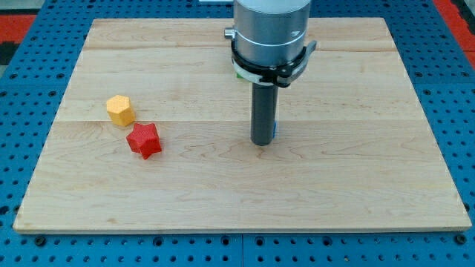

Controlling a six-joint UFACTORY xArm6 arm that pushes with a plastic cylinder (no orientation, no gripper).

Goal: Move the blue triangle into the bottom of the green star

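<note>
My tip (261, 142) rests on the wooden board (349, 185) near its middle. A thin sliver of a blue block (274, 130) shows at the rod's right edge, just above the tip; its shape is hidden behind the rod. A small green edge (238, 73) shows under the arm's grey collar, at the rod's upper left; the rest of that block is hidden by the arm. The blue sliver lies below and to the right of the green edge.
A yellow hexagonal block (119, 110) sits at the board's left. A red star (144, 140) lies just below and right of it, close to touching. A blue pegboard (453, 96) surrounds the board.
</note>
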